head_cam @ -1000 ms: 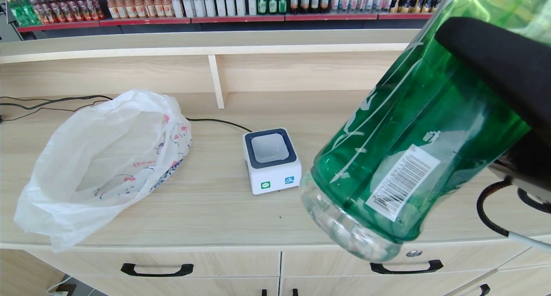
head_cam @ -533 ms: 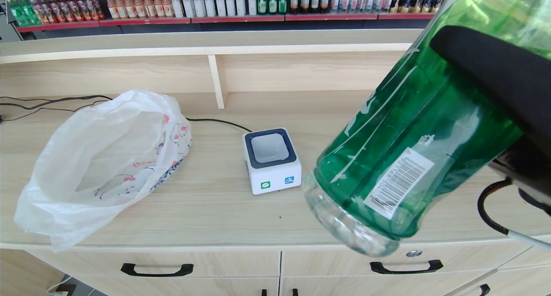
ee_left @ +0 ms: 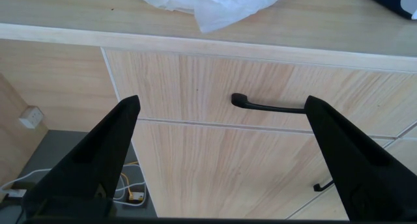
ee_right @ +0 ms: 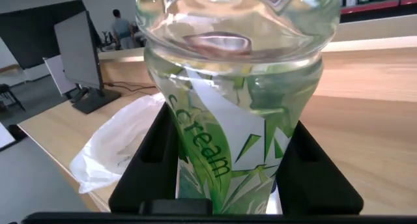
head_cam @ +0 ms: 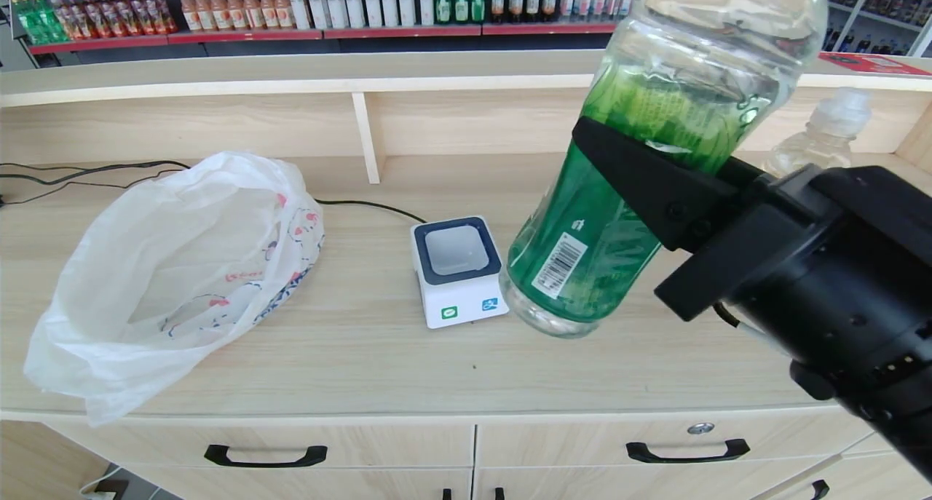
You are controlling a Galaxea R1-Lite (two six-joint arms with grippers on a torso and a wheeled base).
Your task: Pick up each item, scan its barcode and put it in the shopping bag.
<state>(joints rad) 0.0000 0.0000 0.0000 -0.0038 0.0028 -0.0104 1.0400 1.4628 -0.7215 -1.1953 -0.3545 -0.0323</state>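
The right gripper (ee_right: 234, 178) is clamped across the bottle (head_cam: 619, 216) at its middle; the bottle hangs tilted, base below the fingers, just beside the scanner (head_cam: 457, 267). Its barcode (head_cam: 559, 264) faces sideways, not down at the scanner's window, so the read may fail. Dropping lower could knock the scanner, and the slick wall could slip in the clamp. The left gripper (ee_left: 221, 159) hangs spread apart; the bag (head_cam: 175, 267) lies past the scanner from the right gripper

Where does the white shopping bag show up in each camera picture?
Head view: the shopping bag lies open on the counter, left of the scanner.
Left wrist view: the shopping bag rests at the counter's front lip, above a drawer.
Right wrist view: the shopping bag lies on the counter beyond the green bottle.
Shared landmark: the counter.
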